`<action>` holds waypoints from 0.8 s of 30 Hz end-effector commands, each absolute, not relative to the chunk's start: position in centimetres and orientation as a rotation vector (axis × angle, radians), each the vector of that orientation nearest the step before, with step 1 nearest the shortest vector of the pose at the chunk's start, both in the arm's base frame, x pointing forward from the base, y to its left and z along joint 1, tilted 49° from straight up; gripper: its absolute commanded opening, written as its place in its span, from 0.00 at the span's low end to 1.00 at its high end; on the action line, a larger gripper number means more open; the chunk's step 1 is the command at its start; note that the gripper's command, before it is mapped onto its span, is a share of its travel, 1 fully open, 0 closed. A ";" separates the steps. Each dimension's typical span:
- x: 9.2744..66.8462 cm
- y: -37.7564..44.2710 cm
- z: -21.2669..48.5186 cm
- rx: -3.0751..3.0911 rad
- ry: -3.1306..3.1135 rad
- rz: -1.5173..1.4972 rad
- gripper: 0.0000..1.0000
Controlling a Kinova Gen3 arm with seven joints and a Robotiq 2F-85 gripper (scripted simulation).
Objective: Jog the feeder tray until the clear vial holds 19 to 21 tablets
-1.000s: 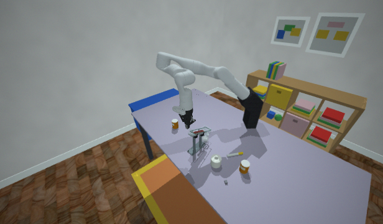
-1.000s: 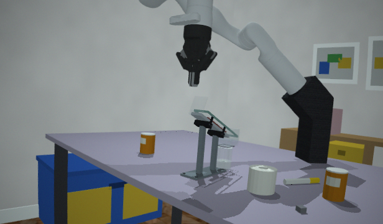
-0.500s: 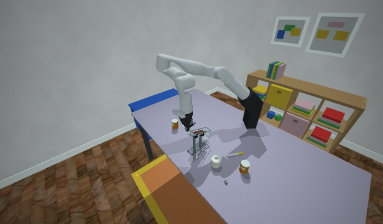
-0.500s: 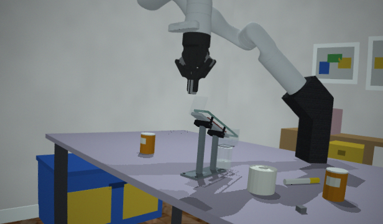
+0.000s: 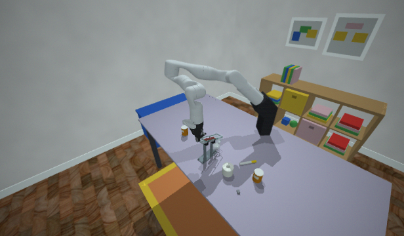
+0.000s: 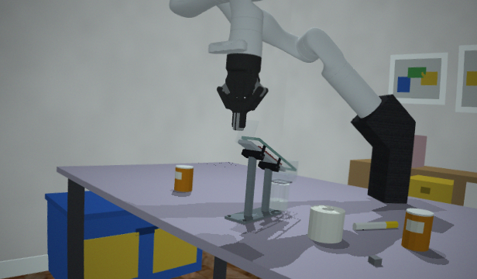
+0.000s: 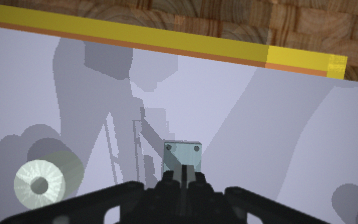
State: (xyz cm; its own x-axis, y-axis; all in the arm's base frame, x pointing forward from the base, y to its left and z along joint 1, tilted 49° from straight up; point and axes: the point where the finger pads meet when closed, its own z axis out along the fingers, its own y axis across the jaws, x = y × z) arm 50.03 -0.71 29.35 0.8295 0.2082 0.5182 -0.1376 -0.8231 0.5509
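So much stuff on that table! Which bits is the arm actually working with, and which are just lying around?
Part of the job:
- feeder tray, tilted on its stand
- clear vial, upright under the tray's low end
- gripper, jaws shut, holding nothing, above the tray's high end

Just lying about:
- two orange bottles
- white roll
- marker
- small grey block

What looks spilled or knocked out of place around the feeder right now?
Nothing stands out. The tray sits tilted on its stand, the clear vial stands upright on the table beneath its lower end, and no tablets show on the table. The shut gripper hangs above the tray's raised end.
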 end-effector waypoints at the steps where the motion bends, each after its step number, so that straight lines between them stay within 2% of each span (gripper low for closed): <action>1: 50.1 -0.8 29.1 2.420 0.052 0.771 0.00; 24: 49.7 -1.1 28.5 2.420 0.052 0.771 0.00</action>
State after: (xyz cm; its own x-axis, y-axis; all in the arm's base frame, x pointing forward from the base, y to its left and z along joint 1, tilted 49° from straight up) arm 49.78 -1.11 28.50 0.8318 0.2062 0.5153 -0.1363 -0.8242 0.5497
